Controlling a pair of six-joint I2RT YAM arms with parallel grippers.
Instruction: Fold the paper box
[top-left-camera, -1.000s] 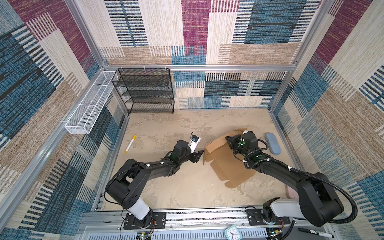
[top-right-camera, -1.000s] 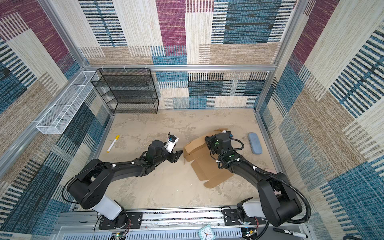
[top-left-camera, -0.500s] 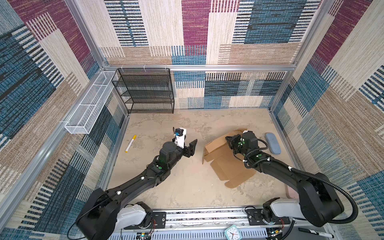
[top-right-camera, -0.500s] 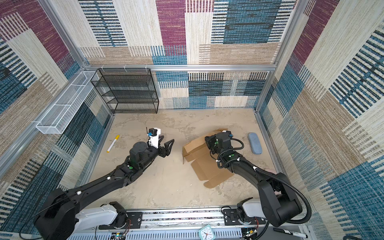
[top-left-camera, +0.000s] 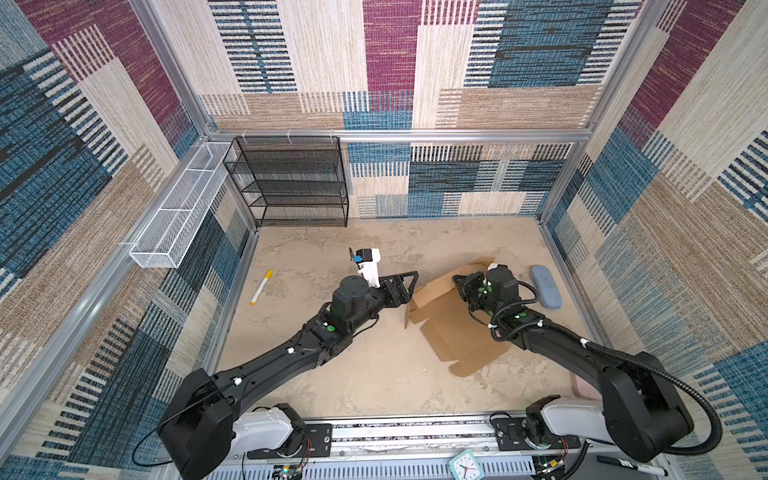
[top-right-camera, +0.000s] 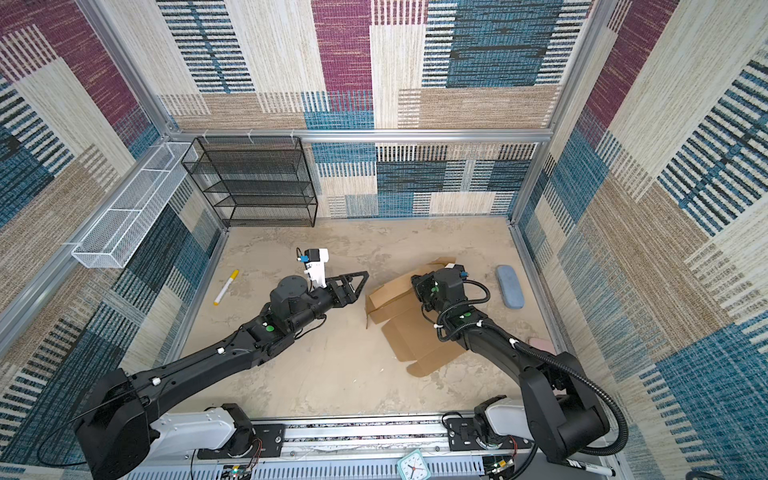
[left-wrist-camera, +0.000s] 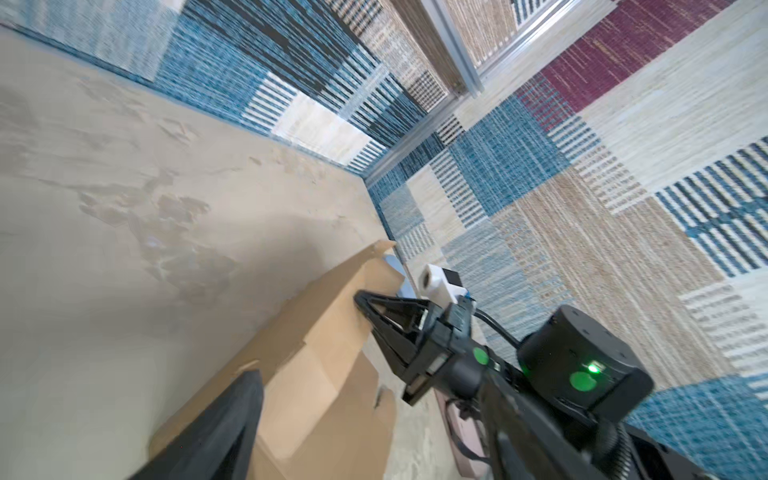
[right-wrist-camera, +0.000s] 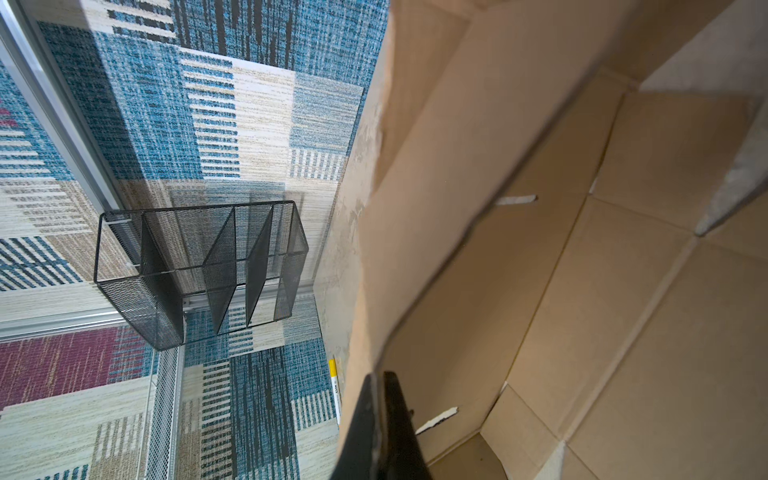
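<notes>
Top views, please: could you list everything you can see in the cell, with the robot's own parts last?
paper box: one, brown, floor right of centre, one flap raised
marker: one, yellow and white, floor left
shelf rack: one, black mesh, back wall
basket: one, white mesh, left wall
case: one, blue-grey, floor far right
pink object: one, partly hidden by right arm
clock: one, teal, front rail
pen: one, black, front right
left gripper: black, open, left of box
right gripper: black, shut on raised flap

1. Top views: overhead from near edge, facing down; both share whole worktop (top-left-camera: 374, 374) (top-right-camera: 332, 374).
2. Left wrist: low, facing paper box (left-wrist-camera: 324, 374), close.
3. Right wrist: nearly against same box, facing far-left corner.
</notes>
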